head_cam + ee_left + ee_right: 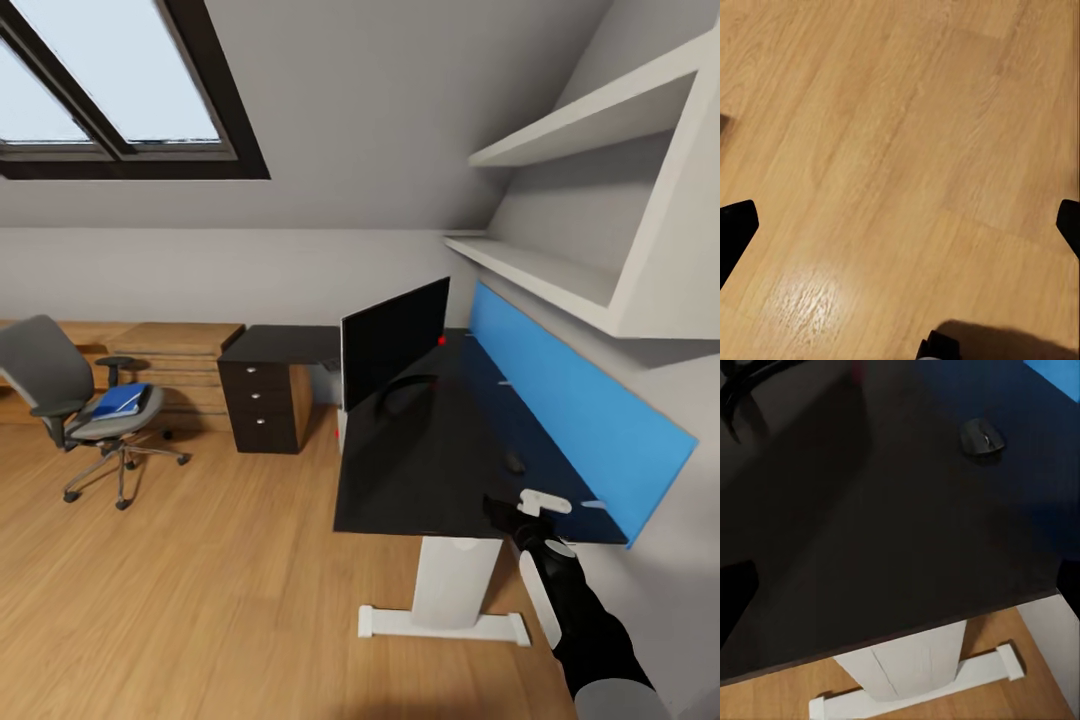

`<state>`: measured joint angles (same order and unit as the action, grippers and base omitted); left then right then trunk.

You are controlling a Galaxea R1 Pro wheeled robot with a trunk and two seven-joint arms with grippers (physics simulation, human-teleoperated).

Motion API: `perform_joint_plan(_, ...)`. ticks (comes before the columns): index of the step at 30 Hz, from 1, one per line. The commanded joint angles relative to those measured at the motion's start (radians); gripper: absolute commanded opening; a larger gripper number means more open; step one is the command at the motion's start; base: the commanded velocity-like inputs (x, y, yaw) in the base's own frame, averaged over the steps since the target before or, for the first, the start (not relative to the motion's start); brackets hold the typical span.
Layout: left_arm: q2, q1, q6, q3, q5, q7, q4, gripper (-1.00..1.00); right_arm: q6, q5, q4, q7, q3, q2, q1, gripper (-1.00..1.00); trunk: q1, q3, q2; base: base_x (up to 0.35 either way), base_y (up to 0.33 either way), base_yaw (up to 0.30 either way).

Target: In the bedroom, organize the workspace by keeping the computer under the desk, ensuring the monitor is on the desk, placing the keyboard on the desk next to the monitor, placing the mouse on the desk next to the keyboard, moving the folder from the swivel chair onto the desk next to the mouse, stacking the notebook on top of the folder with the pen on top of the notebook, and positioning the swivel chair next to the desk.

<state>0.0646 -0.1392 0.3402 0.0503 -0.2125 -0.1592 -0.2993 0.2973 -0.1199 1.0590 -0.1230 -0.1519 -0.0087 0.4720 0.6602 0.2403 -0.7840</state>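
The right gripper hovers spread and empty at the near end of the black surface; the left gripper, also spread, faces bare floor. Reaching the mouse calls for a low, slow advance. Visible: 1 monitor, 1 mouse, 1 folder on 1 swivel chair.

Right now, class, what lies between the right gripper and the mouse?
Bare black desk top: the right wrist view shows nothing between the right gripper and the mouse.
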Motion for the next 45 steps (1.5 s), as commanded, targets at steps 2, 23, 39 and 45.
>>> perform_joint_plan(2,0.000,-0.001,0.001,0.002,-0.003,0.000,0.000,1.00,0.004,-0.011,0.002,-0.006,0.002,-0.001,0.001,1.00,0.001,0.001,-0.001,0.289,-0.198,0.000)
perform_joint_plan(23,0.071,-0.001,-0.077,0.045,-0.097,0.003,-0.003,1.00,-0.120,0.001,-0.025,-0.005,0.001,-0.002,0.000,1.00,0.001,0.001,-0.001,0.287,-0.185,0.000)
perform_joint_plan(39,0.103,0.000,-0.076,0.062,-0.166,0.003,-0.021,1.00,-0.262,0.045,-0.558,-0.010,0.060,-0.037,0.237,1.00,0.001,0.001,-0.001,0.069,-0.009,0.000)
perform_joint_plan(45,0.101,0.000,-0.075,0.061,-0.166,0.001,-0.021,1.00,-0.356,0.061,-0.833,-0.010,0.061,-0.070,0.429,1.00,0.001,0.001,-0.001,0.001,0.000,0.000)
